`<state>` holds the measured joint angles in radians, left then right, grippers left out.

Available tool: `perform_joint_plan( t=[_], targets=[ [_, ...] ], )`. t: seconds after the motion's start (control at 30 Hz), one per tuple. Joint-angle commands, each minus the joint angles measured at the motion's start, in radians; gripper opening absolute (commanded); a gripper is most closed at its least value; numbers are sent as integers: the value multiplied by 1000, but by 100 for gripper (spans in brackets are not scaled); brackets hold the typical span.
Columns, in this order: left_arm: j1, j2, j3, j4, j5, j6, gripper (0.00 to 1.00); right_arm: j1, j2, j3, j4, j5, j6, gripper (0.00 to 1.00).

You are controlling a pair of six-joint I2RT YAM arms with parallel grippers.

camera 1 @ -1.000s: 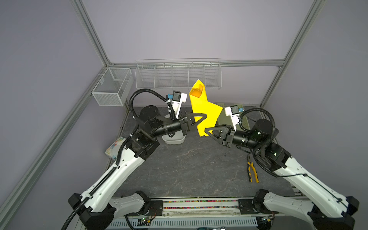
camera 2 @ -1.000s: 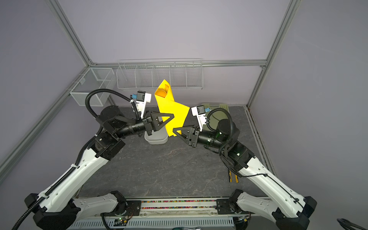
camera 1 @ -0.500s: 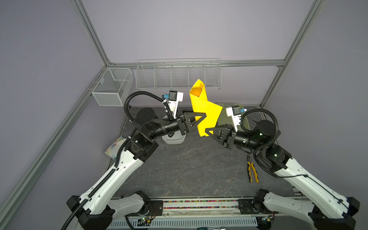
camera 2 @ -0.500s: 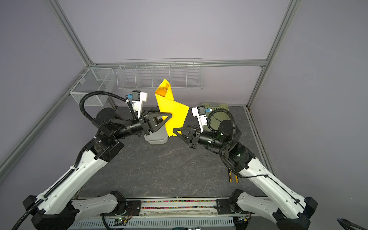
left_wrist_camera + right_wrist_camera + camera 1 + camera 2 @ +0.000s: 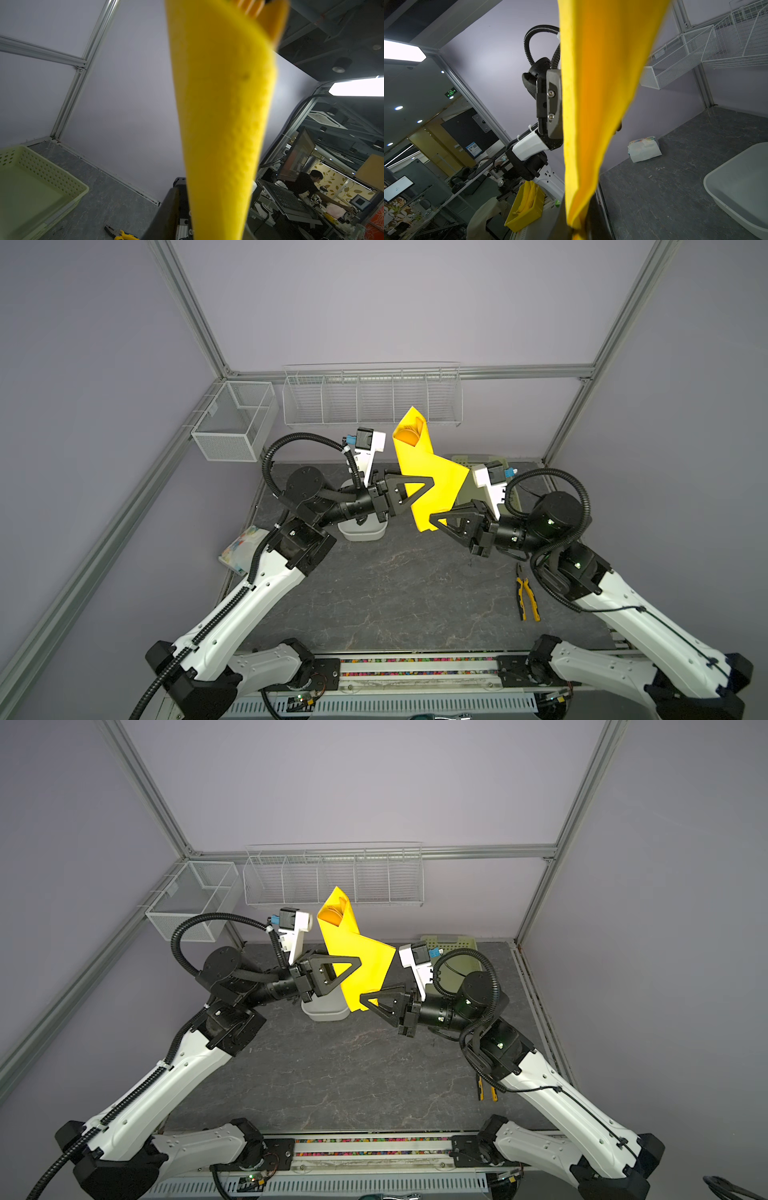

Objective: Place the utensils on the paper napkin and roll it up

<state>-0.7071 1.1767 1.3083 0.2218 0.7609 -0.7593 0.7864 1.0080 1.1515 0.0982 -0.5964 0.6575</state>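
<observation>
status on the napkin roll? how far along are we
Done: the utensils are inside the paper napkin; orange shows in its open top end. In hand: the roll is held up in the air, right gripper shut on its lower end, left gripper straddling its middle; whether that one clamps is unclear. Left: a wide flap stands out loose, so the wrapping likely needs finishing.
</observation>
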Motion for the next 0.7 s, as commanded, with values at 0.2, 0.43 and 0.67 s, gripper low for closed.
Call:
perform_joint_plan(
  t=[0.2,0.43,0.67],
  targets=[
    [3,-3,14,-16,-13,24,13,12,-11,23,-24,-21,-64,6],
    [4,-25,31,-130,-83,108,7,11,-36,19,-96,68,-82,26],
    [4,-29,61,-264,-143,201,6,11,-106,47,-266,284,-127,41]
  ],
)
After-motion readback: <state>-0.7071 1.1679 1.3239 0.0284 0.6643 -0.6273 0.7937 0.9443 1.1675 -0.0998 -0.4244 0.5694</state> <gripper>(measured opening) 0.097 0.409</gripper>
